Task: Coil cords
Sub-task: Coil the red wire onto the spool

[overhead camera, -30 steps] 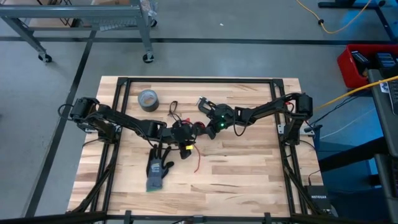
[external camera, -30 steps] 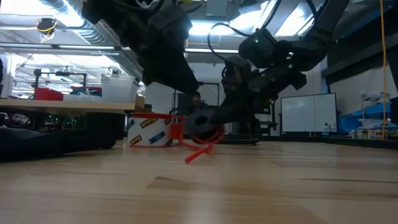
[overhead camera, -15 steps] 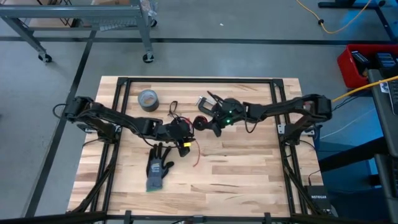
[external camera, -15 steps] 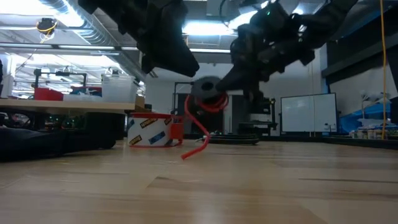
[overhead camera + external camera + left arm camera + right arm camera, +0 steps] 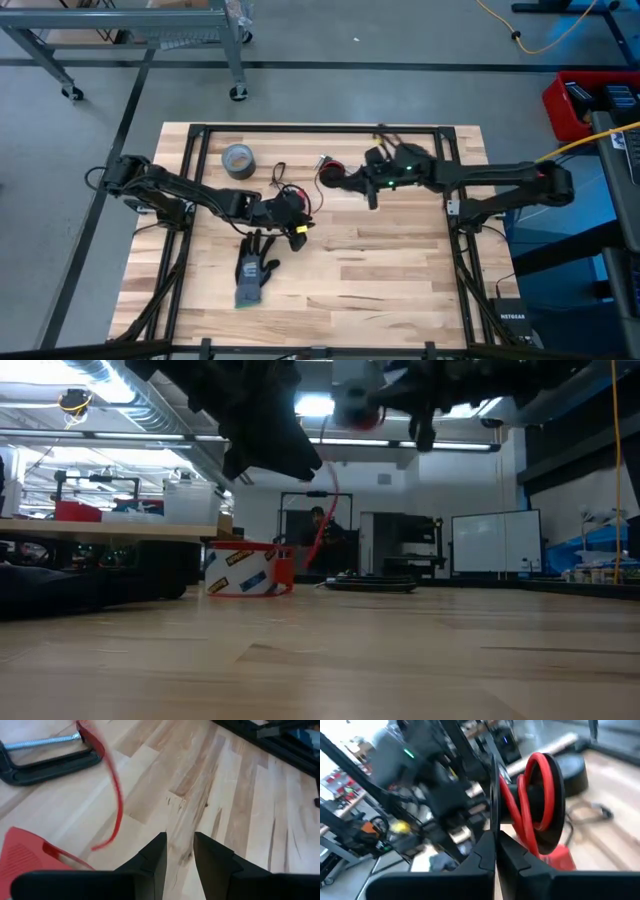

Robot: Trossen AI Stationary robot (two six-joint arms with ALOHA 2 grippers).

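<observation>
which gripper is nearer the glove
Left. The left gripper hangs right beside the glove's fingertips; the right gripper is farther off, raised with the red cord.

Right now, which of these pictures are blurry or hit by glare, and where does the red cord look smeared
Right wrist view: heavy motion blur across the background, though the looped red cord reads clearly. Left wrist view: the cord's hanging tail is smeared into a soft streak, the wood grain sharp. Low view: ceiling lights glare behind the arms, leaving them as dark silhouettes. High view: evenly lit, sharp.
</observation>
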